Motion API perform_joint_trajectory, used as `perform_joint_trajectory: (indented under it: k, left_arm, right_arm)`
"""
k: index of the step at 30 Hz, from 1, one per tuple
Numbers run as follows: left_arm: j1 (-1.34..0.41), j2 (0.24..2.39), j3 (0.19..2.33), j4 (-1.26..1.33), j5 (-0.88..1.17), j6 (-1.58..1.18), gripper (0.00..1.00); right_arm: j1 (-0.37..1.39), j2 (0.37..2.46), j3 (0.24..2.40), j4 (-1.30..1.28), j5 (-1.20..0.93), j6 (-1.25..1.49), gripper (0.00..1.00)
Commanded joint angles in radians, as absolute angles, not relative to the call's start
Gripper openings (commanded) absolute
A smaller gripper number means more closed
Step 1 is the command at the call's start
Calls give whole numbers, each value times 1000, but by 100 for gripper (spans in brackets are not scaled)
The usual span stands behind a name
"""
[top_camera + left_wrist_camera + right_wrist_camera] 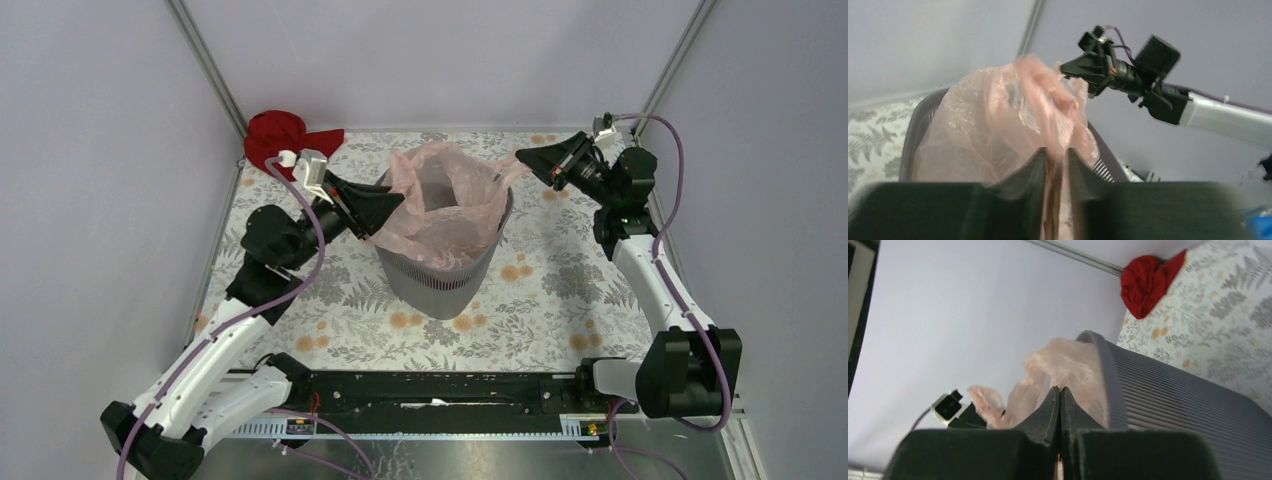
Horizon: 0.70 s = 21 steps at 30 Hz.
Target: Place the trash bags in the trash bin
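Pink film, thin and wrinkly, is what my right hand has hold of and my left is letting go of. The trash bag (445,200) sits bunched and puffed up in the mouth of the trash bin (435,290), its lower part inside the grey mesh wall and its upper part rising above the rim. The bin stands upright near the middle of the flowered tabletop (560,290).

My left hand (1054,167) comes at the bin from the left. Its two dark fingers (1033,172) are still close with only a narrow slot between them. A crumpled strip of the pink film runs down through that slot, and this hand is opening to let go of the bag at its left edge, just over the rim.

My right hand (1059,396) reaches in from the far right, its tip at the bag's upper right corner, above the rim on that side. In its own wrist view the fingers are pressed together to a thin seam, with a trace of pink low in the seam. From overhead the film is drawn out to a point that ends at the fingertips, so this hand is nipping the bag there.

Between the two hands the film spans the bin's opening. A red cloth (285,135) lies bunched in the far left corner of the tabletop, well apart from the bin.
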<state>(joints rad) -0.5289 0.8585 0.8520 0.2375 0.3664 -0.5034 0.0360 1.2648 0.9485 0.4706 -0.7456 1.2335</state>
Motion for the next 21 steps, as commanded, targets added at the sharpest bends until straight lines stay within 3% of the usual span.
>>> perform_joint_trajectory:
  k: [1, 3, 6, 10, 13, 16, 21]
  left_arm:
    - [-521, 806, 1026, -86, 154, -488, 59]
    - [-521, 810, 1123, -341, 44, -548, 80]
    - [-522, 797, 1226, -552, 7, -623, 92]
    - [-523, 784, 1295, -548, 166, -747, 93]
    - [-532, 832, 1338, -465, 333, -833, 84]
    - [-601, 869, 1364, -454, 274, -852, 79]
    - [-714, 960, 1392, -413, 202, -854, 79]
  right_arm:
    - [31, 1172, 954, 679, -827, 1227, 0]
    - [33, 1141, 958, 678, -838, 1199, 0]
    - [36, 1100, 959, 635, -830, 1134, 0]
    - [50, 1064, 943, 610, -811, 1084, 0]
    - [63, 1055, 940, 610, -808, 1068, 0]
    - [68, 1047, 938, 603, -809, 1058, 0]
    - [69, 1029, 931, 578, -802, 1037, 0]
